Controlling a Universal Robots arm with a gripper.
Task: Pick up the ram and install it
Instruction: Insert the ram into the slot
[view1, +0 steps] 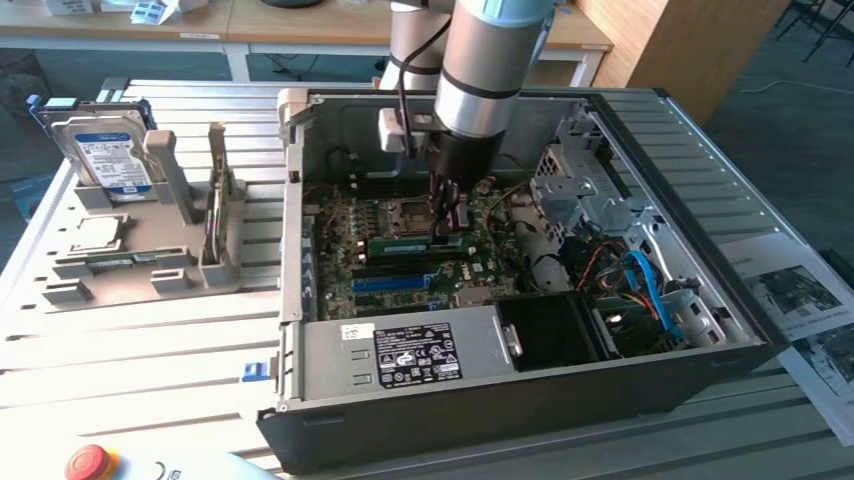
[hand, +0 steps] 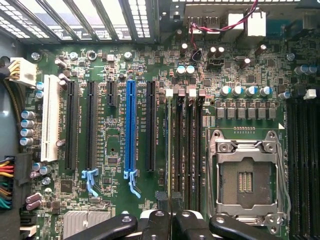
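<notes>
The ram (view1: 407, 243) is a thin green stick standing on edge along a memory slot on the motherboard (view1: 350, 222), inside the open computer case (view1: 534, 395). My gripper (view1: 450, 232) reaches straight down into the case, and its fingers are closed on the ram's upper edge toward its end at the exterior view's right. In the wrist view my gripper (hand: 170, 202) has its black fingertips (hand: 162, 200) pressed close together over the black memory slots (hand: 186, 145). The ram between them is edge-on and hard to make out there.
An empty CPU socket (hand: 247, 175) lies beside the slots, and a blue expansion slot (hand: 130, 125) on the other side. A power supply (view1: 414, 355), a drive cage (view1: 587, 185) and blue cables (view1: 651, 290) crowd the case. A hard drive (view1: 107, 150) stands in a grey holder (view1: 147, 265) outside.
</notes>
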